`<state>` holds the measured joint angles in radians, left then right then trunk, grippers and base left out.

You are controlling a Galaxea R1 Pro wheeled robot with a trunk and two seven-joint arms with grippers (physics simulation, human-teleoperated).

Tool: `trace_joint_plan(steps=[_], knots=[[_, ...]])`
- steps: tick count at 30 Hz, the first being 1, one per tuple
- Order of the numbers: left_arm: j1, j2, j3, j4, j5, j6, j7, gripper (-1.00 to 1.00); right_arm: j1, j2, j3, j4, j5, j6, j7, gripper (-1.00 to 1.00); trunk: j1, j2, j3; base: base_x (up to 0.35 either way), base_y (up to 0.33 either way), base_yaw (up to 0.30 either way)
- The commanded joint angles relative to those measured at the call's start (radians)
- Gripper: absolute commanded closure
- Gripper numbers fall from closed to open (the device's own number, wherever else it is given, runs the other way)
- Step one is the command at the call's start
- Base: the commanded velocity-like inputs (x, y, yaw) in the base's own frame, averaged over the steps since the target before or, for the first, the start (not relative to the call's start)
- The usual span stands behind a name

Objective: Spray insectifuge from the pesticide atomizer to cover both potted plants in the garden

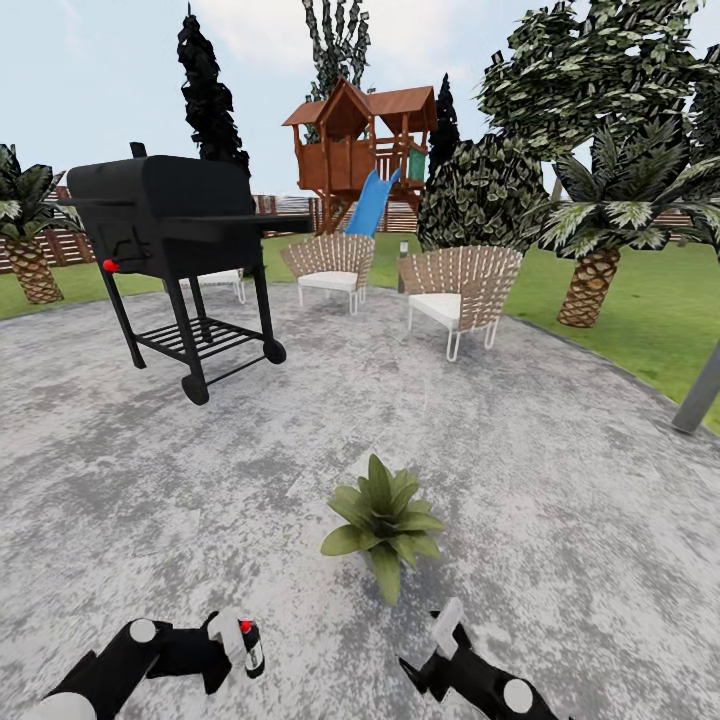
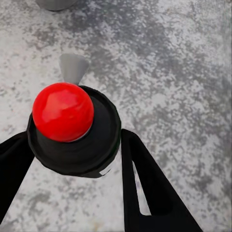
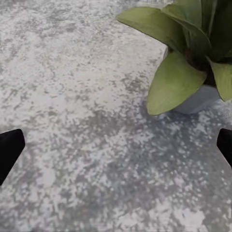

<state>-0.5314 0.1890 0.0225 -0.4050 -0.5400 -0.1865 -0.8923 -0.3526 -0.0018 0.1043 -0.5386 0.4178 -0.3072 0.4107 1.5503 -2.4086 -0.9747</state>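
So the right tool (image 3: 116, 150) has its two black fingertips (image 3: 9, 150) spread really wide, one poking in at each side of the frame, nothing between them but ground. That ground is the mottled grey paved patio (image 3: 72, 96), speckled light and dark all over. Just ahead of the tool sits a broad-leaved green potted plant (image 3: 188, 63) in a small grey pot (image 3: 198, 99), resting on the paving. One big oval leaf droops down over the front of the pot, another long one sticks out sideways, and the rest of the rosette gets cut off by the frame.
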Motion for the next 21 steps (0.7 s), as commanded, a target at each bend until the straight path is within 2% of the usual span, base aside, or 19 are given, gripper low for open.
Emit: trace_joint_plan(steps=[1, 4, 7, 8, 10, 12, 15, 17, 21], knots=[[-0.007, -0.001, 0.002, -0.001, -0.016, -0.001, -0.014, 1.00, -0.005, 0.000, 0.000, -0.004, 0.011, -0.001, 0.015, -1.00, 0.000, 0.000, -0.001, 0.000, 0.000, 0.000], [-0.040, -0.006, 0.002, -0.012, -0.055, 0.020, -0.062, 1.00, -0.028, 0.000, 0.000, -0.025, 0.013, 0.012, 0.110, -1.00, 0.000, 0.000, -0.001, 0.000, 0.000, 0.000], [-0.053, -0.008, 0.003, -0.037, -0.078, 0.034, -0.104, 1.00, -0.041, 0.000, 0.000, -0.051, 0.013, 0.016, 0.186, -1.00, 0.000, 0.000, -0.001, 0.000, 0.000, 0.000], [-0.057, -0.014, 0.003, -0.068, -0.088, 0.048, -0.156, 1.00, -0.047, 0.001, 0.000, -0.077, 0.013, 0.017, 0.242, -1.00, 0.000, 0.000, -0.001, 0.000, 0.000, 0.000], [-0.059, -0.018, 0.001, -0.087, -0.092, 0.057, -0.204, 1.00, -0.049, 0.003, 0.001, -0.094, 0.013, 0.017, 0.292, -1.00, 0.000, 0.000, -0.001, 0.000, 0.000, 0.000], [-0.059, -0.018, -0.010, -0.091, -0.096, 0.059, -0.227, 1.00, -0.049, 0.011, 0.002, -0.101, 0.014, 0.017, 0.321, -1.00, 0.000, 0.000, -0.001, 0.000, 0.000, 0.000], [-0.058, -0.020, -0.091, -0.094, -0.124, 0.063, -0.237, 1.00, -0.049, 0.027, 0.003, -0.117, 0.015, 0.017, 0.348, -1.00, 0.000, 0.000, -0.001, 0.000, 0.000, 0.000], [-0.058, -0.020, -0.112, -0.095, -0.129, 0.065, -0.238, 1.00, -0.049, 0.034, 0.003, -0.120, 0.015, 0.017, 0.353, -1.00, 0.000, 0.000, -0.001, 0.000, 0.000, 0.000], [-0.058, -0.020, -0.120, -0.095, -0.131, 0.064, -0.237, 1.00, -0.049, 0.041, 0.004, -0.126, 0.033, 0.017, 0.359, -1.00, 0.000, 0.000, -0.001, 0.000, 0.000, 0.000]])
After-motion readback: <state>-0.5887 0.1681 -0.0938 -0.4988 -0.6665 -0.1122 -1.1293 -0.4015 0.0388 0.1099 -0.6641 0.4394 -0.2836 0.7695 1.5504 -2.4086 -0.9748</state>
